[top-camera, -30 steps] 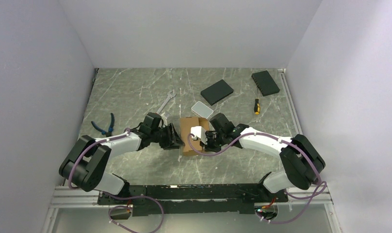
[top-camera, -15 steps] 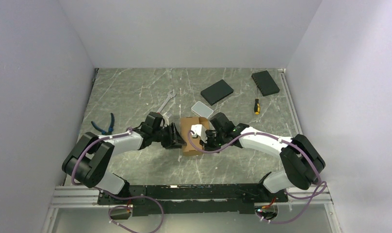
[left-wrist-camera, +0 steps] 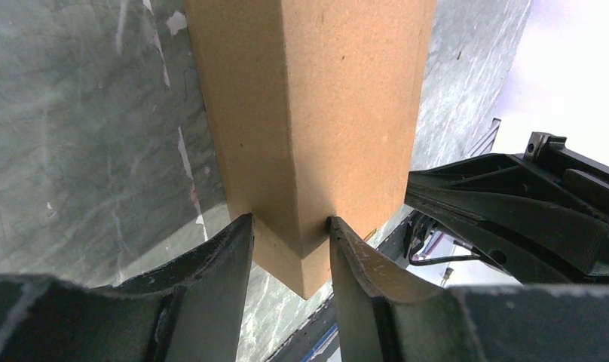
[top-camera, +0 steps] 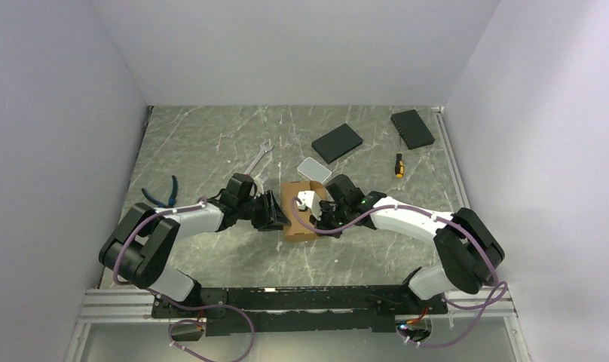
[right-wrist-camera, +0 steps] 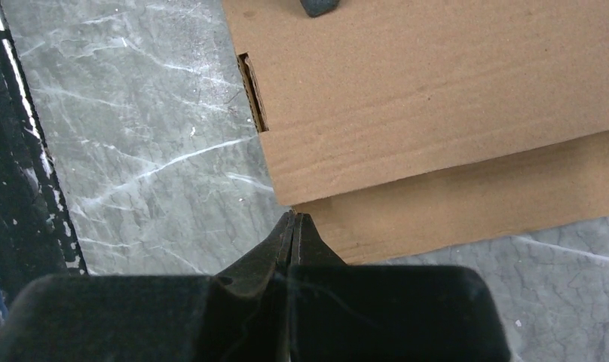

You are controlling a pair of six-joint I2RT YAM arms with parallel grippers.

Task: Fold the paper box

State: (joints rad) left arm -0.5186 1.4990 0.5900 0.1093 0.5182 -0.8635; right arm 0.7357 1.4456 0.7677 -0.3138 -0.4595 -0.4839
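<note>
The brown paper box (top-camera: 292, 226) stands on the marble table between the two arms. My left gripper (top-camera: 277, 213) reaches it from the left. In the left wrist view the box (left-wrist-camera: 316, 113) fills the middle, and my left gripper (left-wrist-camera: 289, 220) is part closed on its near corner, one finger pressed on each face. My right gripper (top-camera: 316, 215) comes from the right. In the right wrist view the right gripper (right-wrist-camera: 293, 216) is shut with nothing in it, its tips at the edge where two cardboard layers of the box (right-wrist-camera: 437, 90) overlap.
Two black slabs (top-camera: 337, 142) (top-camera: 412, 128) lie at the back right, with a translucent white case (top-camera: 314, 169) just behind the box. A screwdriver (top-camera: 398, 164), a wrench (top-camera: 258, 158) and blue pliers (top-camera: 164, 194) lie around. White walls enclose three sides.
The left arm has edged a little to the right against the box. The right wrist has turned slightly. Both grips look unchanged.
</note>
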